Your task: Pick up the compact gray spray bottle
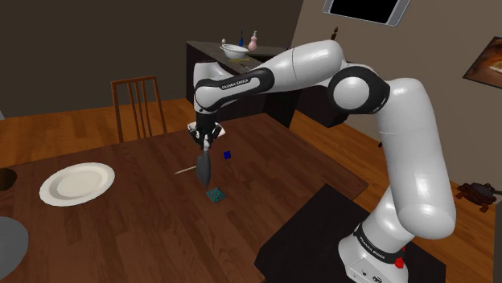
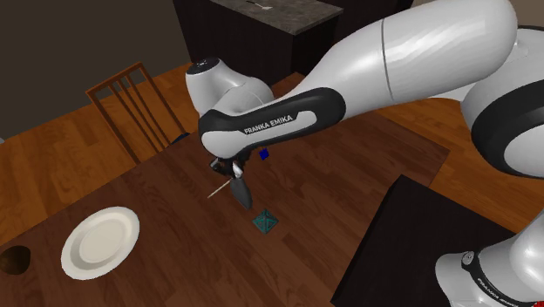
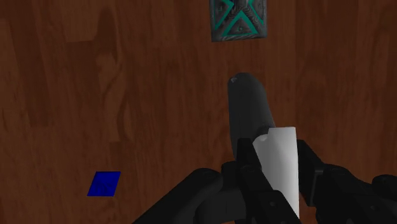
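Observation:
A small dark grey spray bottle (image 1: pixel 204 169) (image 2: pixel 241 190) (image 3: pixel 249 108) with a white top hangs head-up from my gripper (image 1: pixel 206 149) (image 2: pixel 234 170) (image 3: pixel 273 159). The black fingers are shut on the bottle's white upper part. Its dark body points down toward the brown wooden table (image 1: pixel 145 233) (image 2: pixel 192 270). I cannot tell whether its lower end touches the wood.
A teal patterned tile (image 1: pixel 215 194) (image 2: pixel 265 223) (image 3: pixel 237 19) lies just past the bottle's lower end, and a small blue square (image 1: pixel 228 155) (image 2: pixel 264 155) (image 3: pixel 104 183) lies nearby. A thin pale stick (image 1: pixel 183 170) (image 2: pixel 220 189), a white plate (image 1: pixel 76 182) (image 2: pixel 100 242) and a wooden chair (image 1: pixel 138 104) (image 2: pixel 131 100) are at the shoulder view's left.

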{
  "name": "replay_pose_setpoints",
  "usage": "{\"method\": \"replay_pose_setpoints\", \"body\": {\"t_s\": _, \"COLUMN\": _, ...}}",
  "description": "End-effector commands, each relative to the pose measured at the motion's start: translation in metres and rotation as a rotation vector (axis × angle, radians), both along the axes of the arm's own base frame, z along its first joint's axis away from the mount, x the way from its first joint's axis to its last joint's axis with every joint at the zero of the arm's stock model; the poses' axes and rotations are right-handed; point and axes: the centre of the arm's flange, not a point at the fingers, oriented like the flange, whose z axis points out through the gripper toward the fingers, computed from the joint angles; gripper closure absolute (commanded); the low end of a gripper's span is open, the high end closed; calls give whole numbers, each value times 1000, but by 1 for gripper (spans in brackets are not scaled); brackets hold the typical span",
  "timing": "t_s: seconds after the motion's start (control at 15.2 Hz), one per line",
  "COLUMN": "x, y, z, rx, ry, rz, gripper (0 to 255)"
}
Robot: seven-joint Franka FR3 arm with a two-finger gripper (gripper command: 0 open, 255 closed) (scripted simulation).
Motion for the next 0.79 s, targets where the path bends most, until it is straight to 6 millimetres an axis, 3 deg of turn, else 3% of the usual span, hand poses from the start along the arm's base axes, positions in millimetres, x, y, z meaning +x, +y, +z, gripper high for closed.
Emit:
{"method": "replay_pose_setpoints", "body": {"t_s": 0.0, "x": 1, "y": 1, "z": 12, "rx": 0, "ry": 0, "rz": 0, "gripper": 255}}
{"method": "replay_pose_setpoints", "body": {"t_s": 0.59, "x": 1, "y": 1, "z": 59, "rx": 0, "ry": 0, "rz": 0, "gripper": 255}}
{"method": "replay_pose_setpoints", "body": {"t_s": 0.73, "x": 1, "y": 1, "z": 60, "rx": 0, "ry": 0, "rz": 0, "gripper": 255}}
